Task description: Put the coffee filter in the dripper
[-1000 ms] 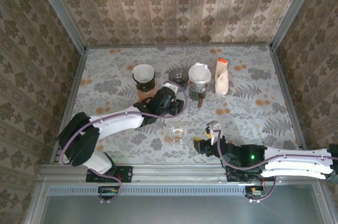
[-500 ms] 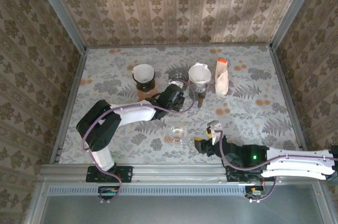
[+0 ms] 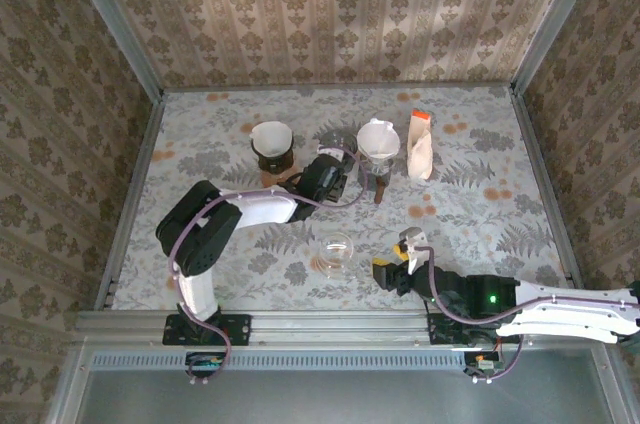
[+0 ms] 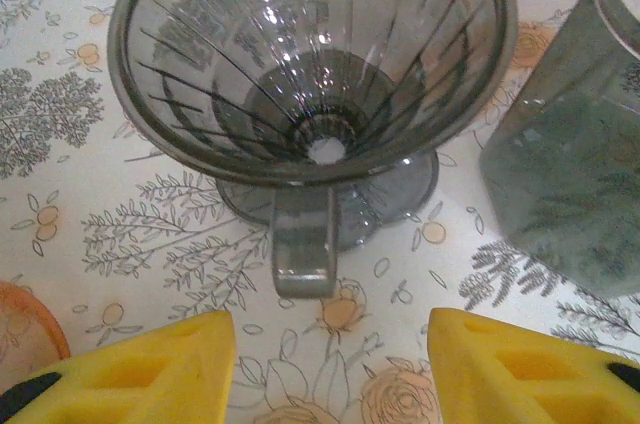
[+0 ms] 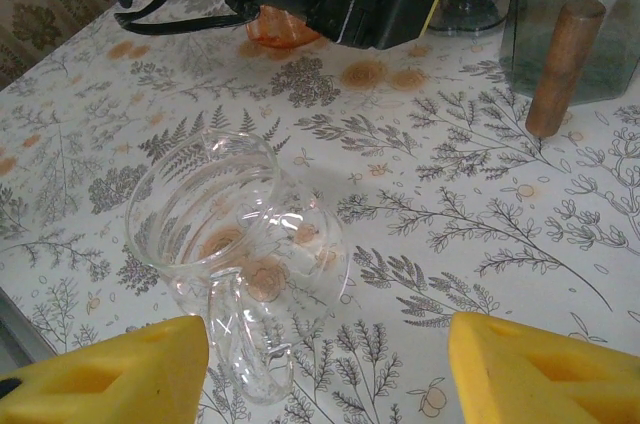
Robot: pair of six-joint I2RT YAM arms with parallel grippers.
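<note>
left gripper (image 4: 330, 344), jaws apart, has crept up to the dripper (image 4: 310, 74); right gripper (image 5: 328, 344) stays wide.

Glossy smoked-plastic dripper (image 4: 300, 54); clear glass carafe (image 5: 235, 229).

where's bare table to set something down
Free: the stretch right of the bag, and the far-left corner beside the filter. Crowded: the row from filter to bag, with the left gripper at the dripper; the carafe takes the near middle.
</note>
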